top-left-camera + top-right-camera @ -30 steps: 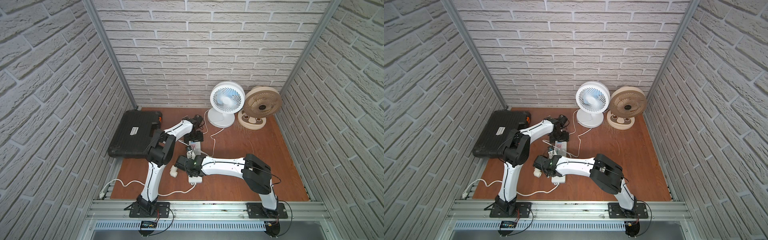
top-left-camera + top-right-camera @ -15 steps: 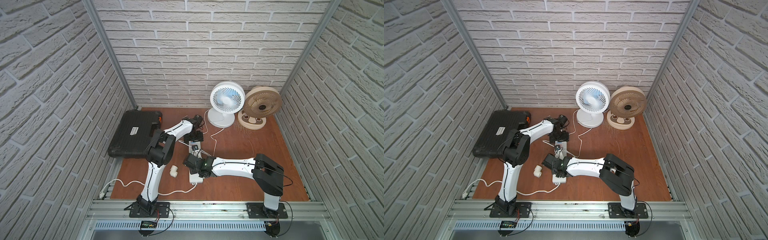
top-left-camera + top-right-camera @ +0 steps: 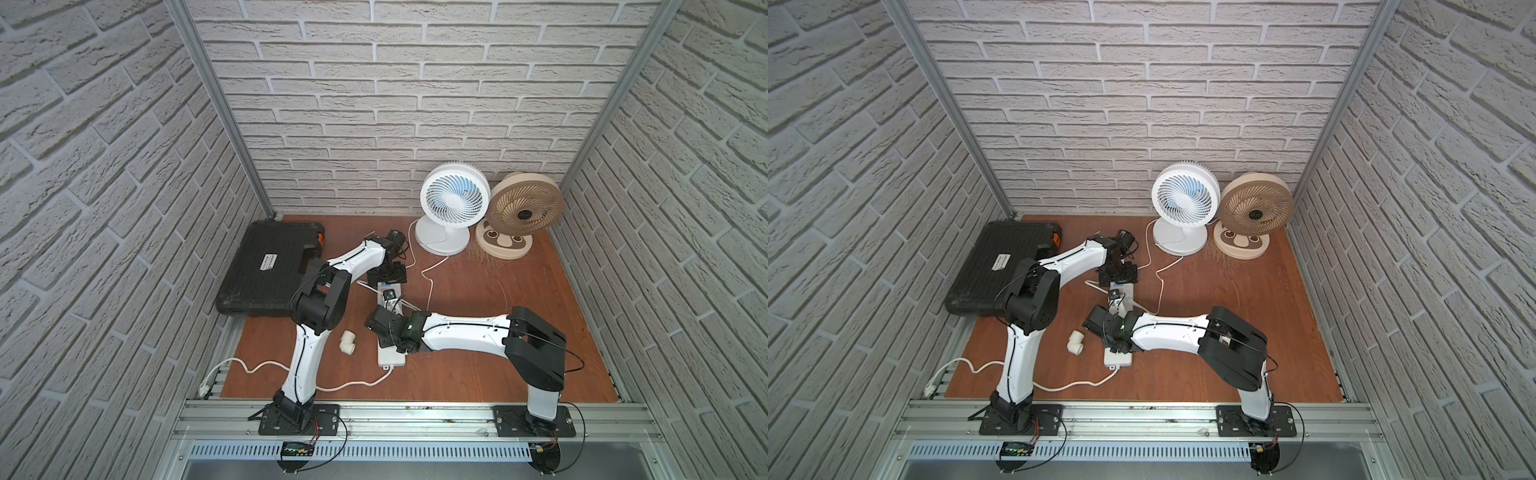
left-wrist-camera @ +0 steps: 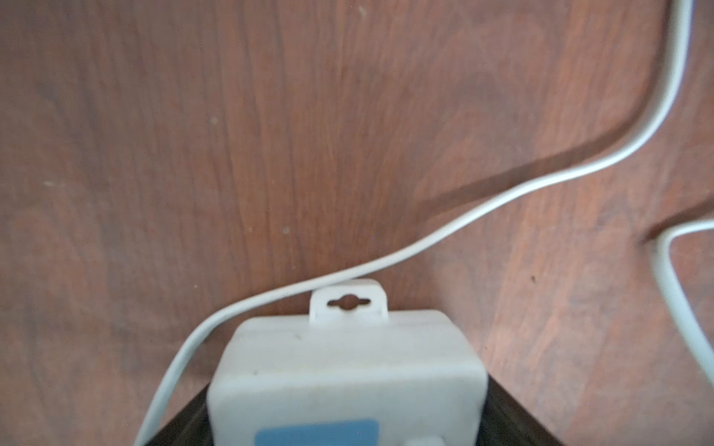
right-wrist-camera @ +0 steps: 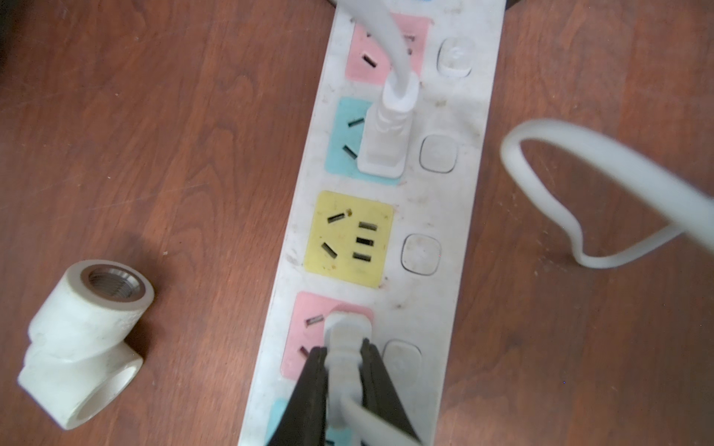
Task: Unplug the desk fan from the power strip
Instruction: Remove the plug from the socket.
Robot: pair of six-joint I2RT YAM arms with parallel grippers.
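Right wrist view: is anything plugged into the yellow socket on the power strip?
No, the yellow socket on the power strip shows bare slots; white plugs sit only in neighbouring patches.

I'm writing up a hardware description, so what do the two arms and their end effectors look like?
Both arms have glossy white link shells with bulky black joint housings and thin black cables along them, on black base plates bolted to an aluminium rail. The left end effector is black; the right end effector has slim, black, tapering fingers.
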